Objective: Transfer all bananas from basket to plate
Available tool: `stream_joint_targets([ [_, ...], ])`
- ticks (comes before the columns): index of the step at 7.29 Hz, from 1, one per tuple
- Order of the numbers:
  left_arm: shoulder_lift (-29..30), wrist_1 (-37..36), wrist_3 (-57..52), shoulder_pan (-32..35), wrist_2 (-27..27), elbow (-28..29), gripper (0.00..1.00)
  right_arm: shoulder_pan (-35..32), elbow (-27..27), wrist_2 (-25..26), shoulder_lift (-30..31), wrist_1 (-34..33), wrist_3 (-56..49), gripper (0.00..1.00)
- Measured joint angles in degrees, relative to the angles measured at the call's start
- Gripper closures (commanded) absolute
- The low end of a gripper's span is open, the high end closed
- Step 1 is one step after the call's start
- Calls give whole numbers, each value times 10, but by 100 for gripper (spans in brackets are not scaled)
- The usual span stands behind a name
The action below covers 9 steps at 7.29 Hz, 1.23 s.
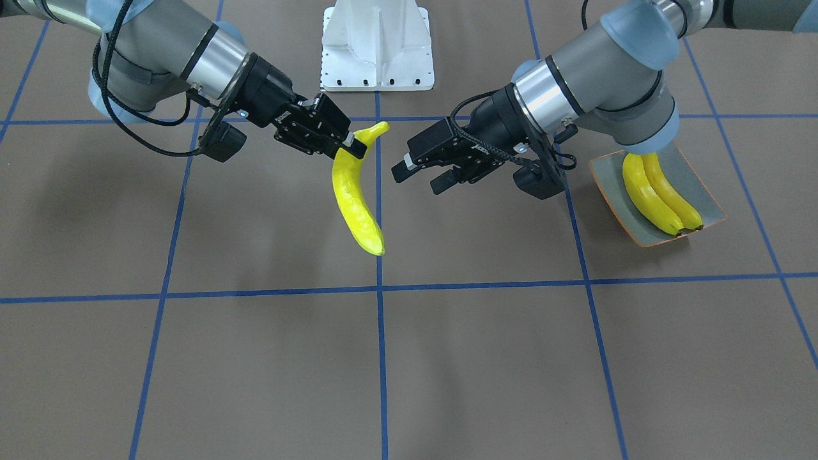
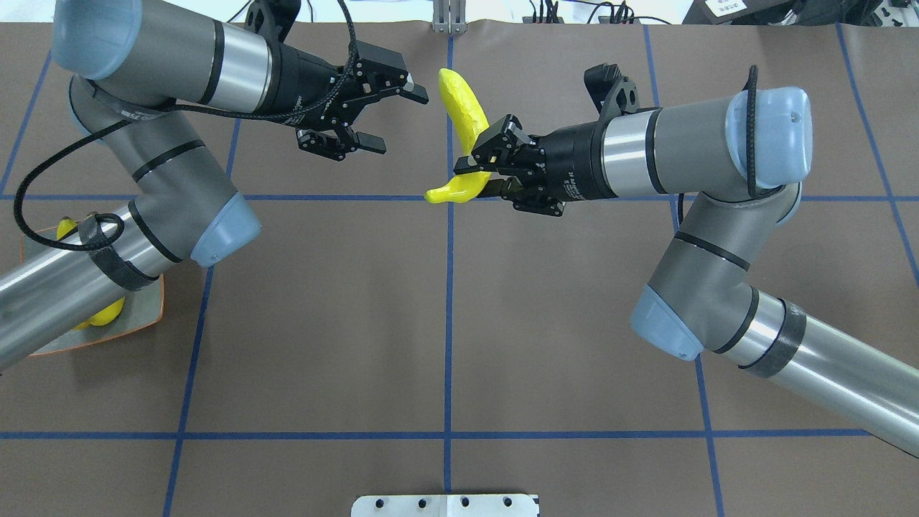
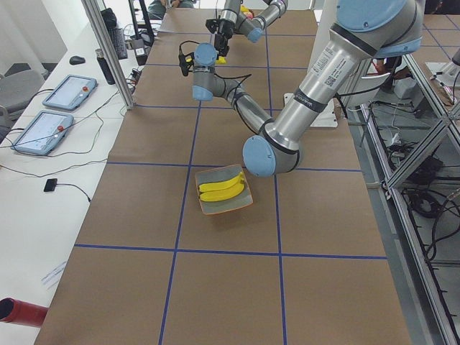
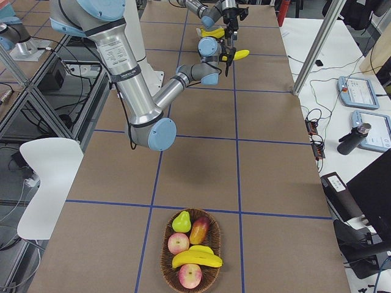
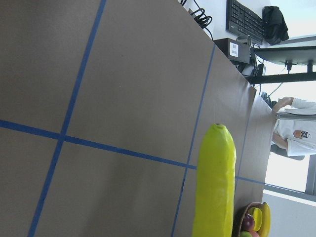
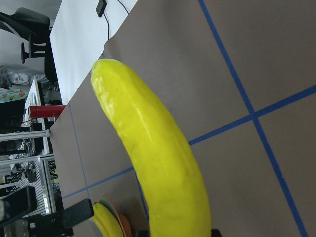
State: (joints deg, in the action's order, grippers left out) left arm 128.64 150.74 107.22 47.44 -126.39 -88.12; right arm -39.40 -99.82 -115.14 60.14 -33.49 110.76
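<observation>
Handover, seemingly | your right claw [image 1: 349, 145] is pinching the banana [image 1: 355, 206] at its stem end | your left claw [image 1: 418, 179] is hovering spread beside it | next: left gripping before right releases.

Overhead, we find the left arm [image 2: 72, 280] covering most of the plate [image 2: 147, 316] and bananas [image 2: 108, 314]; the wrist view crops the basket [image 5: 241, 217].
</observation>
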Motion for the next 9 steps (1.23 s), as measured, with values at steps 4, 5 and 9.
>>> stream_joint_targets([
  [4, 4, 47, 27, -23, 27, 4, 1, 11, 4, 6, -18, 38, 39, 100],
  [5, 4, 56, 33, -26, 30, 5, 1, 11, 5, 10, -18, 48, 47, 100],
  [9, 5, 77, 41, -41, 54, 6, 87, 14, 7, 19, -21, 76, 81, 100],
])
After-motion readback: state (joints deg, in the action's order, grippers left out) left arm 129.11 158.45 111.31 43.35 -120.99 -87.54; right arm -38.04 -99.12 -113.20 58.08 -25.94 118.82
